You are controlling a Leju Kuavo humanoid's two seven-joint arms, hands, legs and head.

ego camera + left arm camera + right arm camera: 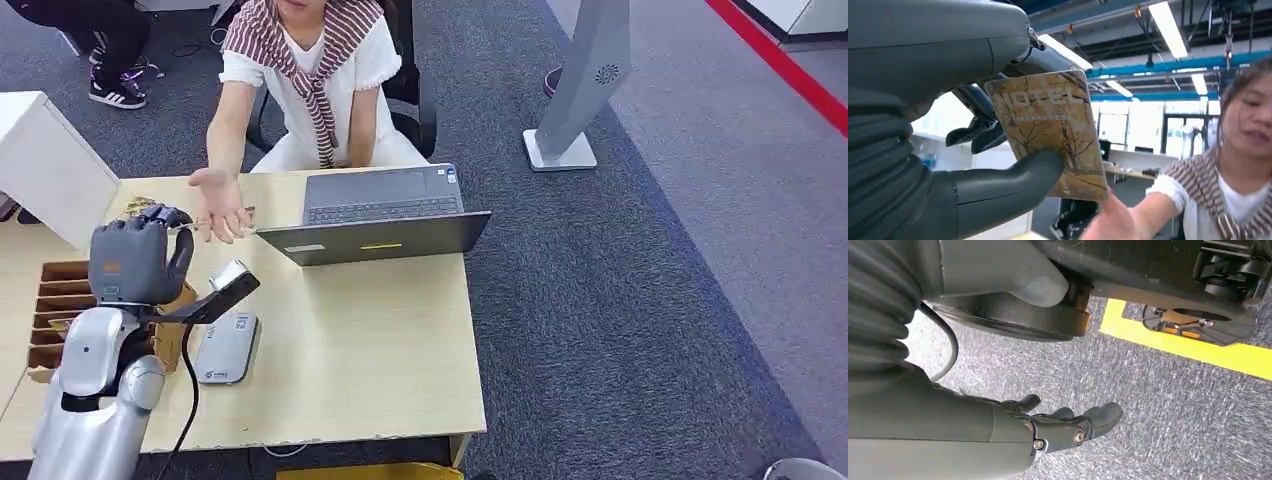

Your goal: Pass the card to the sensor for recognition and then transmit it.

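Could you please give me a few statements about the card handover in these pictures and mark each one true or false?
1. The left hand holds a card between thumb and fingers. True.
2. The person's hand is stretched out, palm up, close to the robot's raised hand. True.
3. The laptop on the table is closed. False: its lid lies folded far back, with the keyboard showing.
4. The right hand holds a second card. False: it hangs over the carpet and holds nothing.
5. The card reader lies on the table near the left arm. True.
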